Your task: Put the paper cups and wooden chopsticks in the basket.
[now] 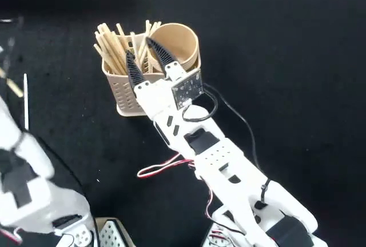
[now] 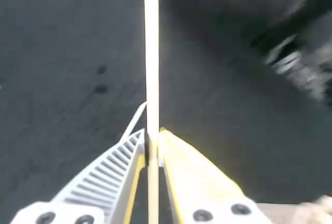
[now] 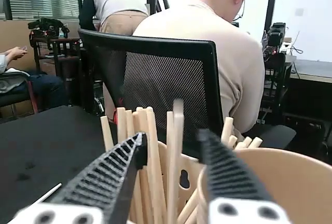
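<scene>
**Left Fingers Clamped on One Chopstick; Right Fingers Apart Over the Basket**

1. Left arm. The left gripper [image 2: 152, 137] sat closest to its wrist camera. Its fingers [image 2: 111, 169] were pressed together on a single wooden chopstick [image 2: 151, 53]. The stick passed between them and ran straight out past the tips, above the black bench [image 2: 62, 79]. In the high view the left arm [image 1: 23, 190] stood well apart from the basket [image 1: 122, 94], on the side of the basket where the sticks were stored.

2. Basket. The basket, a beige slotted container, stood upright on the bench. A chopstick bundle [image 1: 112, 46] stood on end inside it, with the tops fanned out above the rim.

3. Cup. A paper cup [image 1: 178, 42] stood mouth up, touching the chopstick bundle, at the end of the basket away from the left arm. The right gripper hid the base of the cup. The cup sat inside the basket.

4. Right arm. The right gripper [image 1: 147, 58] hung over the basket with its black fingers apart. One finger lay over the chopstick bundle, the other at the near rim of the paper cup.

5. Other items. A thin white rod [image 1: 26, 101] lay flat on the bench, well apart from the basket and near the left arm.
</scene>
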Robot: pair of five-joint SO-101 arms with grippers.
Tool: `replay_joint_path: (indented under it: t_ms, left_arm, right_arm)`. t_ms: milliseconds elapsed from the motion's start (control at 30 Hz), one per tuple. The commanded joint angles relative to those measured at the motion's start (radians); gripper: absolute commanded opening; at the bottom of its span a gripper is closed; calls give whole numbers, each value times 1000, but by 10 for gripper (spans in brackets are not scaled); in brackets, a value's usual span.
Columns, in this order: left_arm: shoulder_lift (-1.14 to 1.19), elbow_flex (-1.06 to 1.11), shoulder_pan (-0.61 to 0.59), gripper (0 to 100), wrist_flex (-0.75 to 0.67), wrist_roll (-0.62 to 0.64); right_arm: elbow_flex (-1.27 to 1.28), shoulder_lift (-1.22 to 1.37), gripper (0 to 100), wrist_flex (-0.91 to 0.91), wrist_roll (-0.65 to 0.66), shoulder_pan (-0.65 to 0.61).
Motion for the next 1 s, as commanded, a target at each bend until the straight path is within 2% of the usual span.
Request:
replay_joint_path:
  t_ms: [0,133,233,300,400,500,667,800,967]
  left_arm:
    - [-218,18,102,28,-38,64]
    - [-293,18,150,28,-74,97]
    - [-330,18,182,28,-78,106]
    - [-351,18,217,28,-61,101]
    - [-396,19,262,28,0,101]
    - [-439,84,274,28,-11,101]
    - [-535,286,334,28,-68,101]
    - [-704,536,410,28,-210,101]
    - [-991,998,475,28,-589,100]
  right_arm:
    - [-33,-13,254,5,5,-6]
    - [-31,-97,217,6,-2,-8]
    - [-19,-228,114,63,-2,-5]
    - [-16,-349,12,180,-2,-3]
    - [-10,-555,43,416,-2,2]
    - [-8,-750,12,646,-11,37]
    - [77,-1035,12,905,-222,193]
    - [199,-1231,12,1017,-293,339]
    - [404,-1389,12,1057,-299,451]
